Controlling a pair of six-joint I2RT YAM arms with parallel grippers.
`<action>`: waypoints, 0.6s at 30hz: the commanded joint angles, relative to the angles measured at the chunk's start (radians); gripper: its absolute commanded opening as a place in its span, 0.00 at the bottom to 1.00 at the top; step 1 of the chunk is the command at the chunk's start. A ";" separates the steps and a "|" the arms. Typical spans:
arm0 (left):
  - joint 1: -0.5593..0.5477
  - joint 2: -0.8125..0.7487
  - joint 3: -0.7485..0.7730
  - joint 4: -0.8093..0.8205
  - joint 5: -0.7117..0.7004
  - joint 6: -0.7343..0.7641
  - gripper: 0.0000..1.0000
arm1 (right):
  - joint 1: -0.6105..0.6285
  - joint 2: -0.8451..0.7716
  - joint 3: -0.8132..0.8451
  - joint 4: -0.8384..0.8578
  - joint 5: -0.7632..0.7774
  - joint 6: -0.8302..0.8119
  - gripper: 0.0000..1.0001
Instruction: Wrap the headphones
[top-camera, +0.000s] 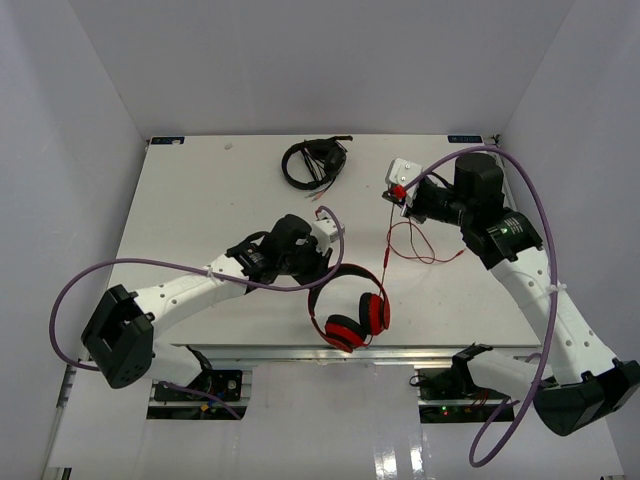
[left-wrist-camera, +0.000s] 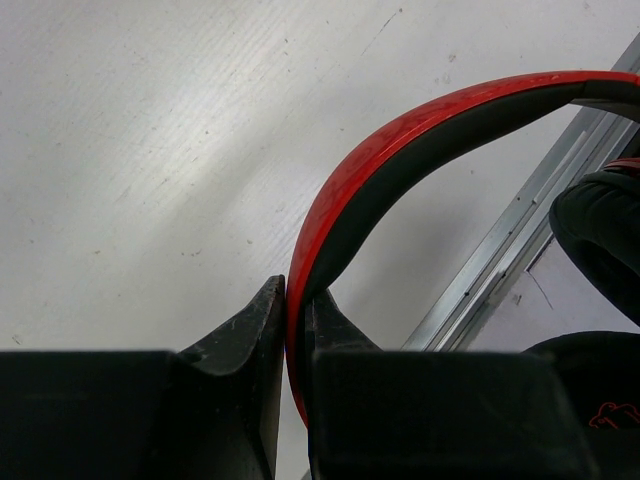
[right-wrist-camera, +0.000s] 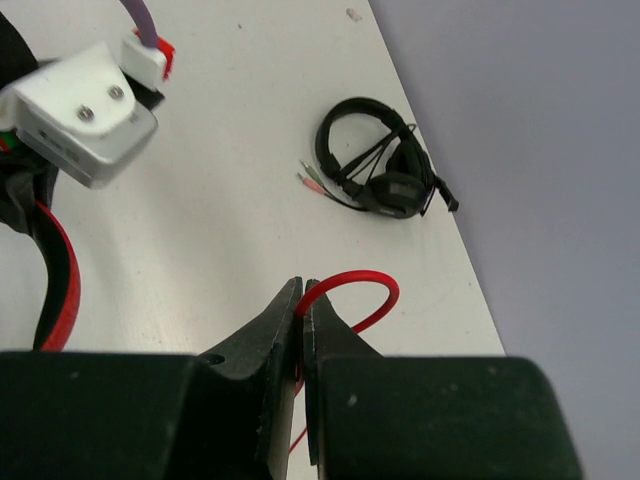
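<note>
The left gripper (left-wrist-camera: 293, 300) is pinched on the red headband (left-wrist-camera: 400, 130) of the headphones (top-camera: 346, 330), which are held up over the near edge of the table (top-camera: 200, 190). The right gripper (right-wrist-camera: 302, 298) is clamped on the thin red cable (right-wrist-camera: 372, 284), raised over the far right, with black headphones (top-camera: 313, 163) lying beyond.

White table (top-camera: 200, 200), matte and lightly scuffed, boxed in by plain pale grey walls (top-camera: 320, 60) at back, left and right. Aluminium rail (top-camera: 280, 352) runs along its near edge, with a glossy white surface (top-camera: 400, 462) below catching glare. Lighting even and diffuse, soft shadows only.
</note>
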 joint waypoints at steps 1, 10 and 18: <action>-0.005 -0.091 -0.009 0.047 0.053 -0.021 0.00 | -0.039 -0.059 -0.067 0.122 0.015 0.019 0.08; -0.006 -0.180 -0.023 0.048 0.094 -0.044 0.00 | -0.131 -0.052 -0.188 0.180 0.003 0.026 0.08; -0.006 -0.266 0.004 0.054 0.156 -0.095 0.00 | -0.215 -0.029 -0.255 0.231 -0.097 0.121 0.08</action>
